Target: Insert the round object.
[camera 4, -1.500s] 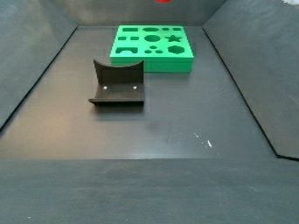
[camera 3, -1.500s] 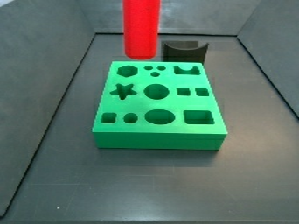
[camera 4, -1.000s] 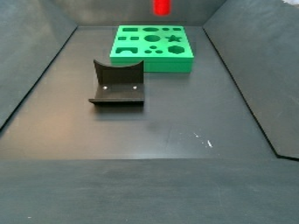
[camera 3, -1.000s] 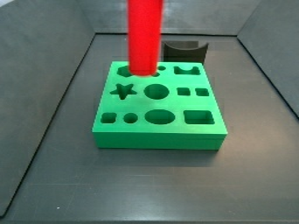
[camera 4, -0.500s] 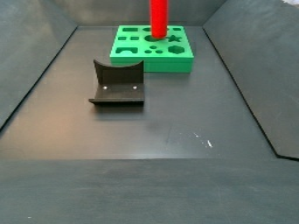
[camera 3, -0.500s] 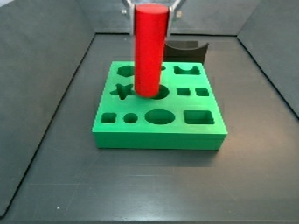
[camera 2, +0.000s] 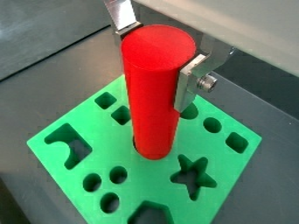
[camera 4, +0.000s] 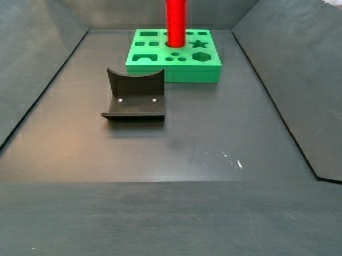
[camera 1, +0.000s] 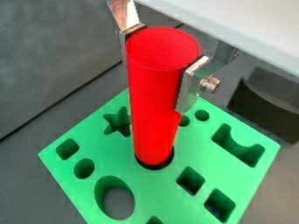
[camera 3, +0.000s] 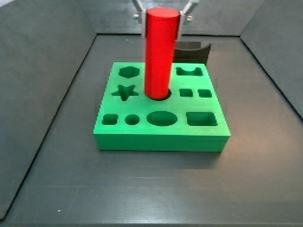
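Note:
A tall red cylinder (camera 1: pixel 156 105) stands upright, held near its top between the silver fingers (camera 1: pixel 194 80) of my gripper (camera 1: pixel 162 51). Its lower end sits in the mouth of the round hole in the middle of the green block (camera 1: pixel 79 131). The same shows in the other wrist view: cylinder (camera 2: pixel 156 92), gripper (camera 2: pixel 159 49), block (camera 2: pixel 237 150). In both side views the cylinder (camera 3: pixel 161 53) (camera 4: pixel 175 22) rises from the block (camera 3: pixel 160 144) (camera 4: pixel 174 69). The gripper (camera 3: pixel 165 7) is at the top edge of a side view.
The block has several other cut-outs, among them a star (camera 3: pixel 123 90), an oval (camera 3: pixel 162 118) and a square (camera 3: pixel 201 116). The dark fixture (camera 4: pixel 134 98) stands on the floor apart from the block; it also shows behind the block (camera 3: pixel 192 50). Grey walls ring the floor.
The gripper has come down with the red cylinder and shifted it over the block's middle. Its lower end now meets the round hole, and the fingers show in a side view.

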